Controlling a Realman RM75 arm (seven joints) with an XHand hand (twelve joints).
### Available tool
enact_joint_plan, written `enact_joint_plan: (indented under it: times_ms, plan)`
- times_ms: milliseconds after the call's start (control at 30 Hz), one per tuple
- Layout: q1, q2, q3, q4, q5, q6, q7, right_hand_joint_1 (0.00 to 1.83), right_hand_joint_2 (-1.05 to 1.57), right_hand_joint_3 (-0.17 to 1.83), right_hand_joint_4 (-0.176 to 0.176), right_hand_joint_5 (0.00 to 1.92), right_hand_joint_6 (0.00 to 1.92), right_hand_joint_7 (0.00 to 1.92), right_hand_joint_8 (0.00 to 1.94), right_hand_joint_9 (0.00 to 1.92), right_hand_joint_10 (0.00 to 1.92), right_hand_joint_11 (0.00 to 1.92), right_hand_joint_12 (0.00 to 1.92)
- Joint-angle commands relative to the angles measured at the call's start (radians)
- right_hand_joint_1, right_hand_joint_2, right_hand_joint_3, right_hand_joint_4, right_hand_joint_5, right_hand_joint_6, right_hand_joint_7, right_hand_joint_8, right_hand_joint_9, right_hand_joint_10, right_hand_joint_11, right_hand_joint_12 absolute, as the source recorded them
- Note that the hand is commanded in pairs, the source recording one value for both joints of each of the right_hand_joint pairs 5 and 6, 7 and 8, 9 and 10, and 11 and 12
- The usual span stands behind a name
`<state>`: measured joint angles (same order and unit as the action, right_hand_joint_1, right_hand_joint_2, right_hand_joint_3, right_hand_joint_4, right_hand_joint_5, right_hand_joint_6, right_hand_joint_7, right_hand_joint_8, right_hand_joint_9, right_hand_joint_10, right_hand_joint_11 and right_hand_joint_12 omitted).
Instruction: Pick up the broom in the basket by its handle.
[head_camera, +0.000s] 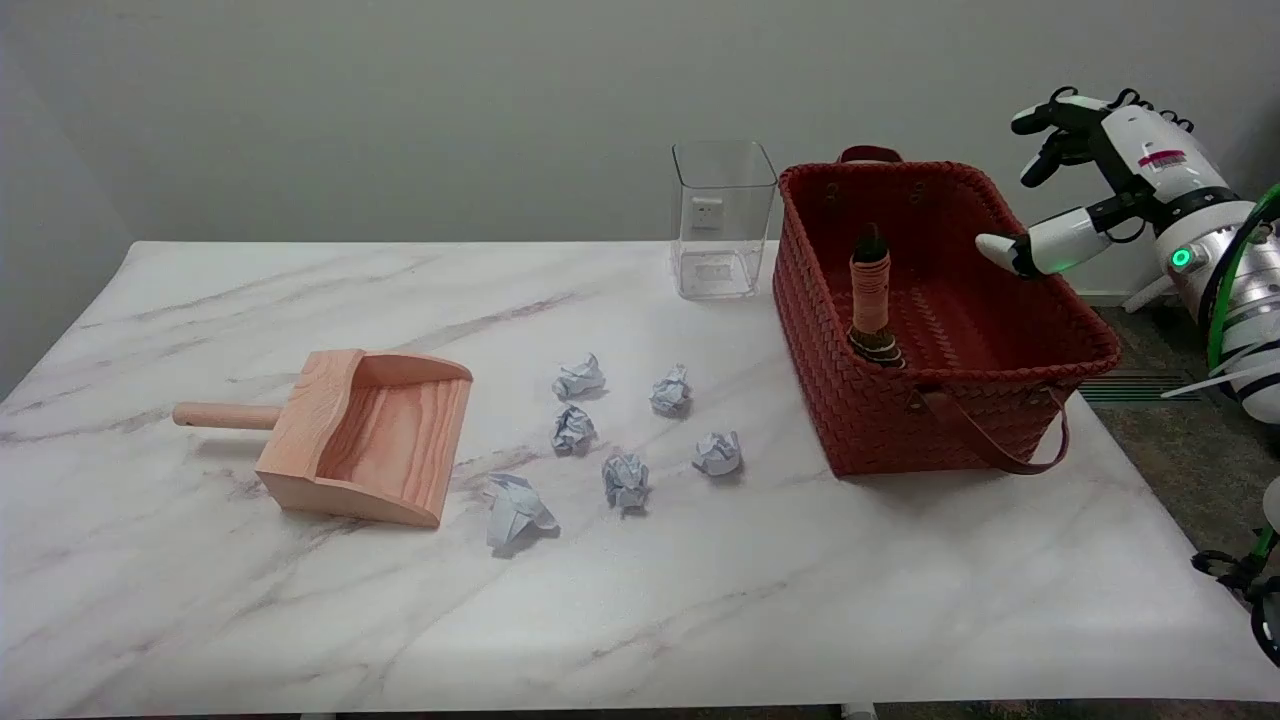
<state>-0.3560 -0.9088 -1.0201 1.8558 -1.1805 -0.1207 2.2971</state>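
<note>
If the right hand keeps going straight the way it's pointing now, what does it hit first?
Probably the broom handle standing in the basket. The open right hand points left over the basket's far right rim; depth is unclear, so it could pass behind.

We see an evenly lit, fairly bright scene under soft, diffuse light from above. Shadows are short and faint: a pale one hugs the near side of the red basket (940, 400), small ones sit under the crumpled paper balls (620, 480) and the wooden dustpan (365, 435). The marble table (700, 600) shows a mild sheen near its front edge, without harsh glare. The picture is slightly soft and grainy; the clear container (722, 220) catches dim reflections. The wall darkens toward the left corner.
</note>
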Motion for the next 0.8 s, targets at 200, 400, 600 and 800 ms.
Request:
enact_joint_plan:
  times_ms: [200,400,600,800]
  plan:
    - [-0.014,-0.007,-0.015,0.000,-0.045,-0.014,0.000,1.14,0.12,0.91,0.000,0.49,0.49,0.89,0.89,0.54,0.54,0.50,0.50]
    - [-0.032,-0.015,-0.022,0.004,-0.021,0.063,0.000,1.15,0.03,0.96,0.000,0.49,0.49,0.87,0.87,0.54,0.54,0.50,0.50]
    - [-0.040,-0.021,0.000,0.001,0.152,0.148,0.000,1.14,-0.06,1.04,0.000,0.58,0.58,0.78,0.78,0.53,0.53,0.50,0.50]
    - [-0.070,-0.041,0.129,-0.003,0.255,0.246,0.000,1.14,-0.08,1.05,0.000,0.56,0.56,0.69,0.69,0.51,0.51,0.50,0.50]
